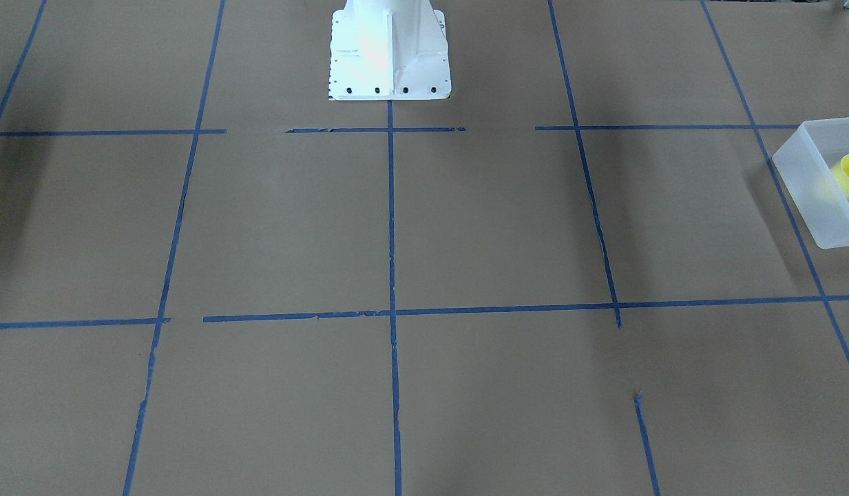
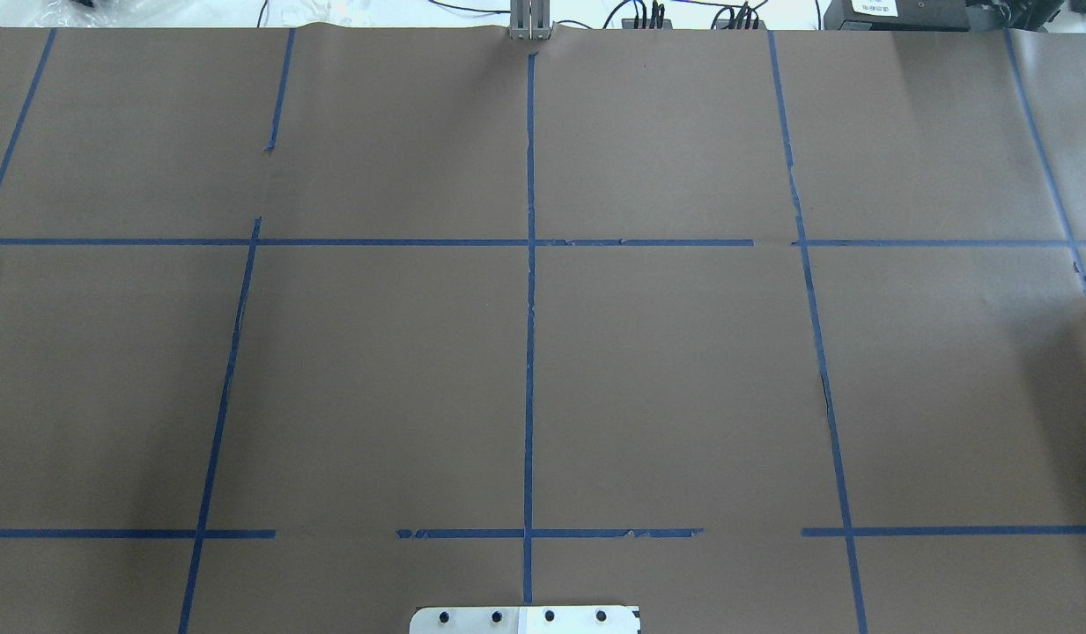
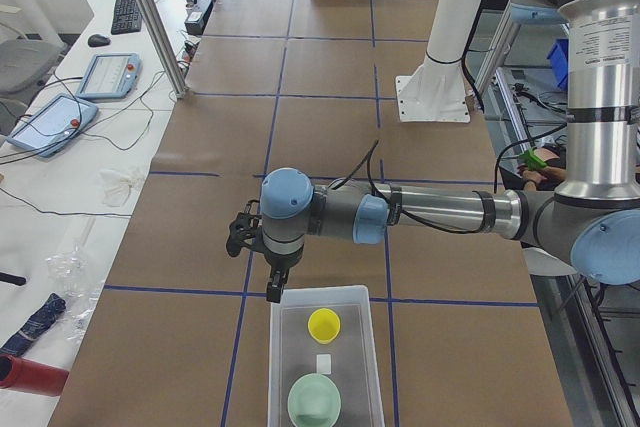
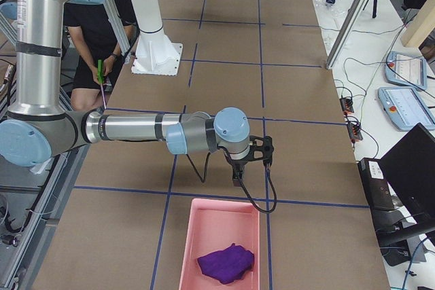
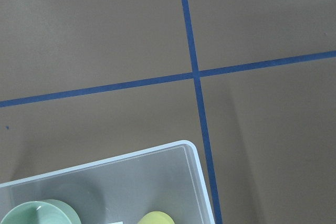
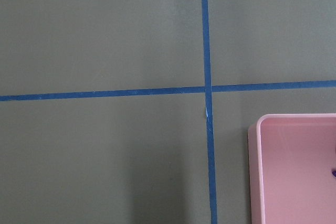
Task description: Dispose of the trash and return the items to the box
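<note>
Yellow plastic, the cup (image 3: 323, 325) sits inside the box (image 3: 345, 290), mouth up as far as I can tell, long axis vertical, with a mint-green bowl (image 3: 314, 400) just beside it. The left tool (image 3: 272, 292) hangs near the box's rim at the cup's end, so the cup lies just past it, further into the box; spread or pressed together, I cannot tell. The right tool (image 4: 236, 180) hangs at the other end of the desk (image 2: 375, 370), near a pink bin (image 4: 217, 225) holding a purple cloth (image 4: 225, 263), its state equally unclear. The left arm is plainly nearer.
</note>
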Controlling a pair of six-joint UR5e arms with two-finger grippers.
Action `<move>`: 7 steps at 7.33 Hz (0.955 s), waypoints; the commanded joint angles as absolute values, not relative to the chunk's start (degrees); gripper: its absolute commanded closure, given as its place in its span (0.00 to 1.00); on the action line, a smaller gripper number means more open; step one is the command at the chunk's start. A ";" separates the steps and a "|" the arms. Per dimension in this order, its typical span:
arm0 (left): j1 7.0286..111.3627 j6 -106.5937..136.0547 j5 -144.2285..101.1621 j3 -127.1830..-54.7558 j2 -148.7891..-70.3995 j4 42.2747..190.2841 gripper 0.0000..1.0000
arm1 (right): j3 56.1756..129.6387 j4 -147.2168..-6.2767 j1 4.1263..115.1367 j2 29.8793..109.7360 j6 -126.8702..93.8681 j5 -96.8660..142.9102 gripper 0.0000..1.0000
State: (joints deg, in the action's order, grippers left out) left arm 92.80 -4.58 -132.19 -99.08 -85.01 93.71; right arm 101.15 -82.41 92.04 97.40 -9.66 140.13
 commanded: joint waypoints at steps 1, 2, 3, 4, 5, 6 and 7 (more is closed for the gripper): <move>93.95 -4.92 -132.27 -98.88 -85.43 92.90 0.00 | 101.07 -82.44 92.11 97.73 -9.58 140.27 0.00; 94.04 -4.83 -132.28 -98.79 -85.52 92.90 0.00 | 101.07 -82.53 92.02 97.73 -9.58 140.27 0.00; 93.96 -4.75 -132.36 -98.62 -85.52 92.90 0.00 | 101.07 -82.53 92.02 97.73 -9.67 140.45 0.00; 93.96 -4.49 -132.36 -98.61 -85.52 92.90 0.00 | 101.16 -82.53 92.02 97.82 -9.75 140.54 0.00; 93.96 -4.40 -132.36 -98.53 -85.52 92.81 0.00 | 101.16 -82.53 92.02 97.82 -9.76 140.54 0.00; 93.96 -4.31 -133.58 -98.61 -85.34 92.81 0.00 | 101.08 -82.53 92.02 97.91 -9.76 140.45 0.00; 93.96 -4.22 -134.81 -98.61 -85.25 92.81 0.00 | 101.07 -82.36 92.02 98.35 -9.67 140.19 0.00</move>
